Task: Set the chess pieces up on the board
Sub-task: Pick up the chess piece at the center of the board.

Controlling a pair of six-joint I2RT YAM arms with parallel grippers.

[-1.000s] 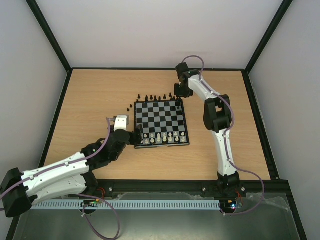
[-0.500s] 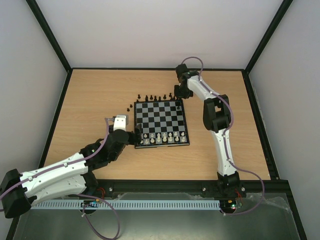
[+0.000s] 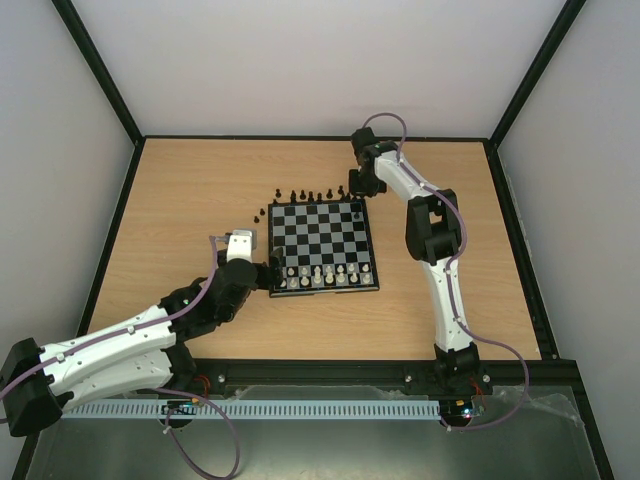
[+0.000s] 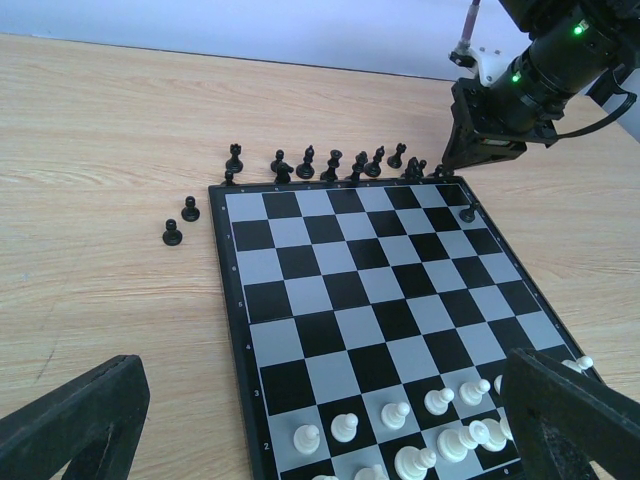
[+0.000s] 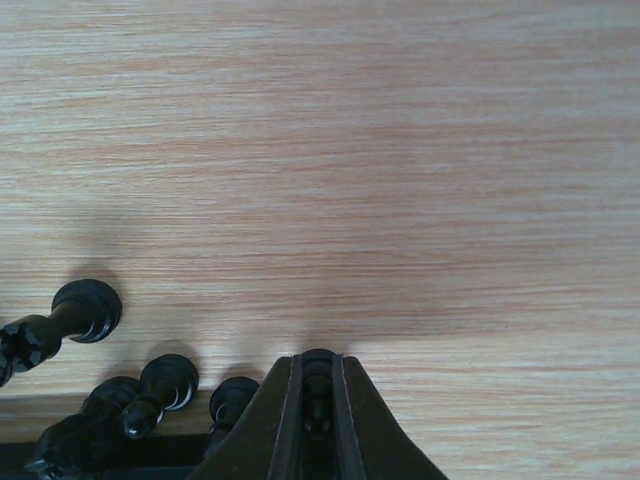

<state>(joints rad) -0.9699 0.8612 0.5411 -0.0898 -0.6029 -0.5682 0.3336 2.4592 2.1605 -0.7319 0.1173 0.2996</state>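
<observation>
Status: white pieces [image 3: 320, 275] look set in two rows along the near edge of the board [image 3: 322, 235]. I can't count them from here.

Black side is barely started. One pawn stands on the board's right edge, one square nearer than the far right corner. The black row [image 4: 330, 165] is lined up on the desk [image 3: 190, 200] just beyond the board's far edge. Two stray pawns [image 4: 190, 208] sit off its far left corner.

At the right end of that row the right jaws sit low, pressed together on a black piece [image 5: 318, 365]. Its neighbours [image 5: 235, 395] stand just beside it, so I'd say a straight lift is safest.

By the board's near left corner the left jaws hover, spread wide with nothing in them.

There's bare wood behind the row toward the desk's far edge, and more toward its right edge.
</observation>
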